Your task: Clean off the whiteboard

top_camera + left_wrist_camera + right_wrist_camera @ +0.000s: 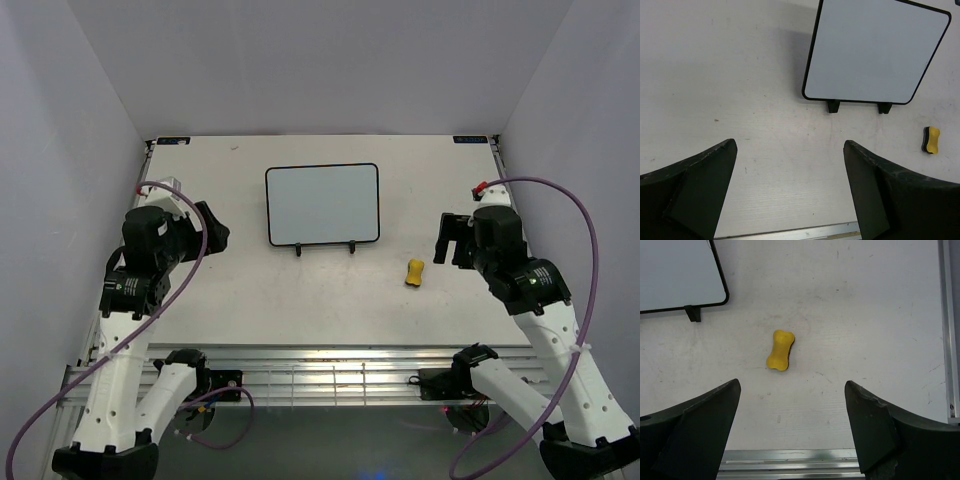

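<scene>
The whiteboard (322,204) stands on the middle of the table, white with a thin black rim and no writing that I can see. It also shows in the left wrist view (875,50) and partly in the right wrist view (677,272). A small yellow eraser (415,272) lies on the table right of the board, seen too in the left wrist view (931,139) and the right wrist view (780,350). My left gripper (213,232) is open and empty, left of the board. My right gripper (447,238) is open and empty, just right of the eraser.
The board rests on two small black feet of a stand (324,248). A metal rail (330,352) runs along the table's near edge. Grey walls close in the left, right and back sides.
</scene>
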`<state>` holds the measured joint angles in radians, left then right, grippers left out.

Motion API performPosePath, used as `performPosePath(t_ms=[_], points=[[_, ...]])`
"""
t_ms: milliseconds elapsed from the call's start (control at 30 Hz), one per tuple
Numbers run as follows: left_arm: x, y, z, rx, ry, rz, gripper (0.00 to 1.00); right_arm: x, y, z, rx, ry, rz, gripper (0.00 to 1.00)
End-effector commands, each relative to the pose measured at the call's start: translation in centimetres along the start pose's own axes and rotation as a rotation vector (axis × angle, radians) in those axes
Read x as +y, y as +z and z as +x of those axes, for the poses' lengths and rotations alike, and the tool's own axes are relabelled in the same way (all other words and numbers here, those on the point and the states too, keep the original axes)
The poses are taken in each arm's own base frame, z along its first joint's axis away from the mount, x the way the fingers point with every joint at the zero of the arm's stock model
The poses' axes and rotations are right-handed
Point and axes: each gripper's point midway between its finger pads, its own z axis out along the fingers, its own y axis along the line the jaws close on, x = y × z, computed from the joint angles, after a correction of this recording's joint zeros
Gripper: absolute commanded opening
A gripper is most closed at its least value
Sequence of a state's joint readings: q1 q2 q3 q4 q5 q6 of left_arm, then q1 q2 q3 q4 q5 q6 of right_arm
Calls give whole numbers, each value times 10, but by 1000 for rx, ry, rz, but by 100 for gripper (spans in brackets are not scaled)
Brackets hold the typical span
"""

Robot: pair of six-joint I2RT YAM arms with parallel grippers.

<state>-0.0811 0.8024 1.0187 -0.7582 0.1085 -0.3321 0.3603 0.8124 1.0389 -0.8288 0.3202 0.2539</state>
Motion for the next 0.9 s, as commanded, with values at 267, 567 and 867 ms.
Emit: performPosePath(t_ms=[267, 567, 867], points=[[4, -21, -6, -99, 47, -29, 98, -22, -46, -2, -72, -1, 34, 90], [12, -26, 2, -118, 39, -58, 98, -26, -50, 0, -95, 22, 42, 90], [16, -36, 3, -152, 40, -67, 98, -30, -54, -4, -127, 24, 56, 90]])
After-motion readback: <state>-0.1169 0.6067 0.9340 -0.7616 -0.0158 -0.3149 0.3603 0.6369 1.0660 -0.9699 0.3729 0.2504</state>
